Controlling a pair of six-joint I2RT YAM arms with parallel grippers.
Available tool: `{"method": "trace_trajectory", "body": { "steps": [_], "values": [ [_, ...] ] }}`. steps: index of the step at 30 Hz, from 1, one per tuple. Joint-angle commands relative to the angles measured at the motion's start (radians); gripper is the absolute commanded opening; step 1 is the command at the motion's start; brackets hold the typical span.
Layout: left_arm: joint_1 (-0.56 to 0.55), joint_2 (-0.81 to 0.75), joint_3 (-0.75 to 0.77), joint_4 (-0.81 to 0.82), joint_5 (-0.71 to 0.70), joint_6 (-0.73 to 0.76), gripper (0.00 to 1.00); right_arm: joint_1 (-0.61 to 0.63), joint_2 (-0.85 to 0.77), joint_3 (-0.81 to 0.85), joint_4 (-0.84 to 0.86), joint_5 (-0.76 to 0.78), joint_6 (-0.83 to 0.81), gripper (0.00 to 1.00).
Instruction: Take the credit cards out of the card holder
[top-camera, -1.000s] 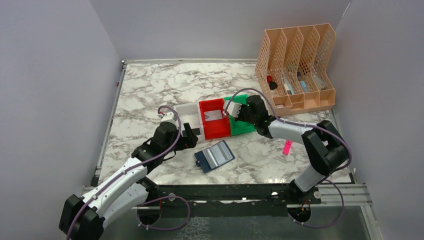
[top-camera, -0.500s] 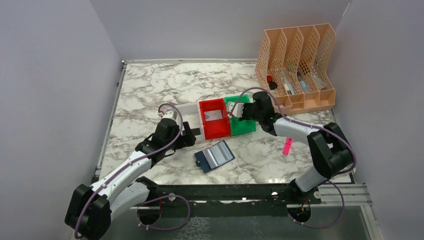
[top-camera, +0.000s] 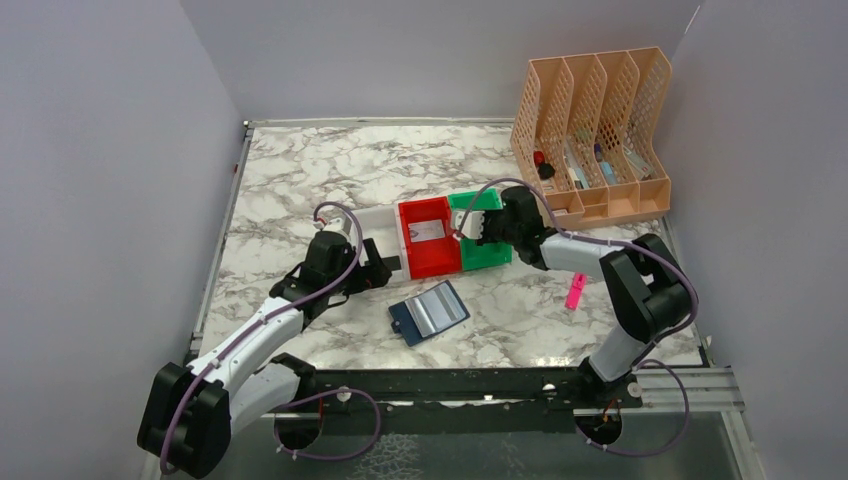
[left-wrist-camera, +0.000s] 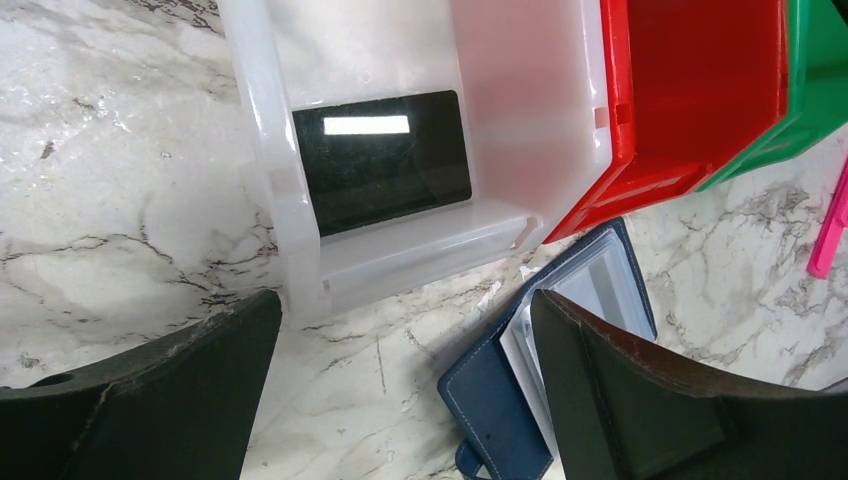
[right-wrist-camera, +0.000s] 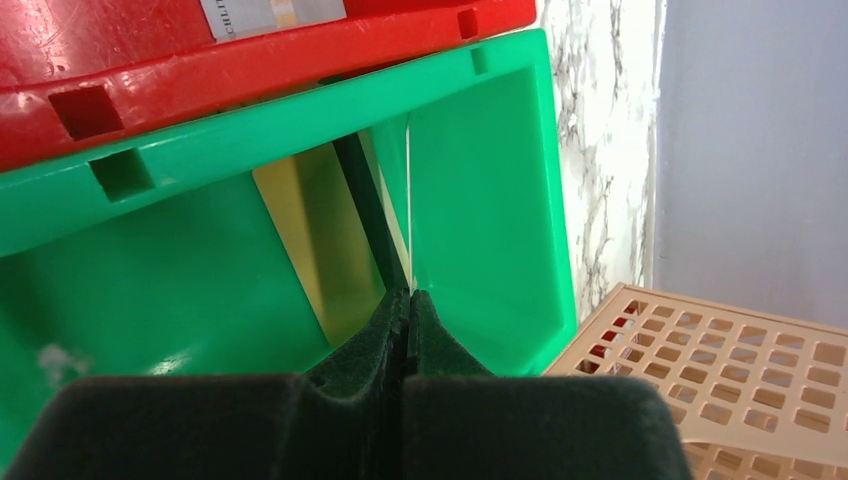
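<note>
table (top-camera: 300, 180): glossy marble-look | red bin (left-wrist-camera: 700, 90): shiny plastic | card holder (left-wrist-camera: 490, 400): matt leather-look outside, glossy clear inside

White-veined marble bench (top-camera: 300, 170), pale grey walls on three sides. Three open bins side by side mid-bench: translucent white bin (top-camera: 375, 220) leftmost, red bin (top-camera: 430, 263) middle, green bin (top-camera: 487, 257) rightmost. Pink stick (top-camera: 574, 293) flat on bench, right of green bin, apart from it. Peach lattice file organizer (top-camera: 590, 120) at far right corner, four slots, small items inside (too small to name). Black rail (top-camera: 450, 381) along near edge.
</note>
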Motion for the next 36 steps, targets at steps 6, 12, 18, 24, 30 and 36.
{"method": "trace_trajectory", "body": {
  "steps": [6, 12, 18, 24, 30, 36],
  "values": [
    [0.008, -0.031, 0.008, 0.026, 0.030, 0.010, 0.99, -0.003, 0.058, 0.034, 0.011, -0.015, -0.033, 0.02],
    [0.009, -0.036, 0.008, 0.028, 0.037, 0.010, 0.99, -0.003, 0.050, 0.055, -0.051, -0.034, -0.018, 0.11],
    [0.010, -0.039, 0.002, 0.028, 0.042, 0.010, 0.99, -0.004, 0.029, 0.076, -0.121, -0.060, -0.004, 0.17],
    [0.009, -0.051, 0.001, 0.025, 0.042, 0.007, 0.99, -0.007, -0.008, 0.077, -0.174, -0.081, 0.016, 0.30],
    [0.010, -0.042, 0.010, 0.021, 0.048, 0.008, 0.99, -0.009, -0.079, 0.077, -0.169, -0.061, 0.075, 0.36],
    [0.009, -0.060, 0.016, 0.034, 0.101, 0.008, 0.99, -0.009, -0.283, 0.026, -0.049, -0.067, 0.443, 0.47]
  ]
}}
